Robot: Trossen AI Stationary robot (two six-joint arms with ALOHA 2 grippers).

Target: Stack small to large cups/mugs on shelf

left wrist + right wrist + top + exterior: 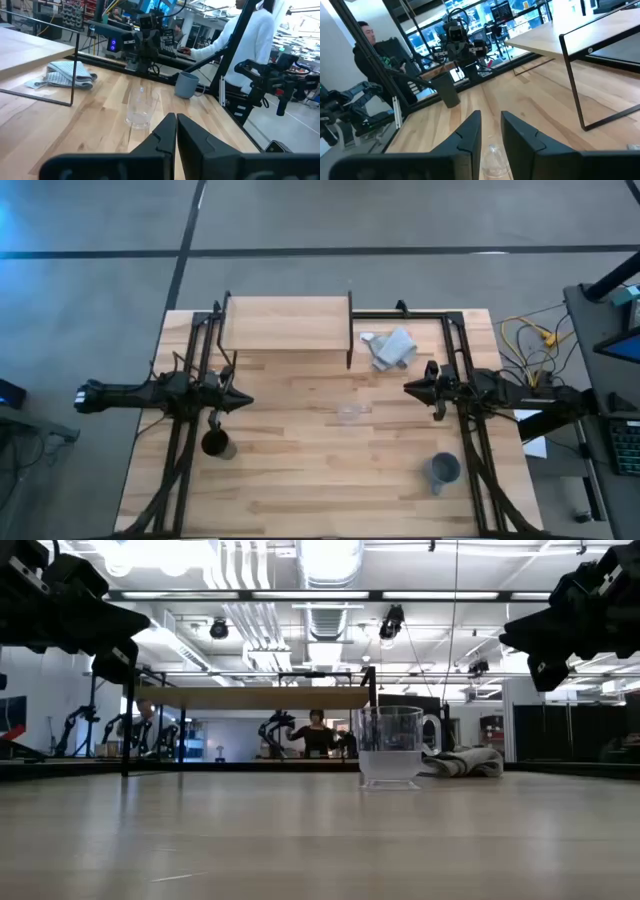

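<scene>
Shelf (285, 323) is sitting at the far edge of the table (330, 480), nothing resting on its light-wood top, thin black frame legs showing at the sides. Glass cup (349, 412) is standing upright near the middle of the table, well apart from the other two vessels, and in the low view it's showing up just in front of the cloth (462, 762). Black cup (217, 444) is standing over on the left side, just below the left gripper (243, 402), while the grey-blue mug (443, 470) is sitting toward the near right corner with its handle pointing toward the near edge. That crumpled grey-white cloth is lying right beside the shelf's right leg. Left gripper is hovering above the tabletop, pointing toward the centre with its fingers (162, 136) pressed together, holding nothing. Right gripper (410, 388) is hanging opposite it on the right side, also aimed at the centre, fingers (468, 132) spread slightly apart with nothing between them. A person (240, 37) in a white top is standing beyond the table's right side.
</scene>
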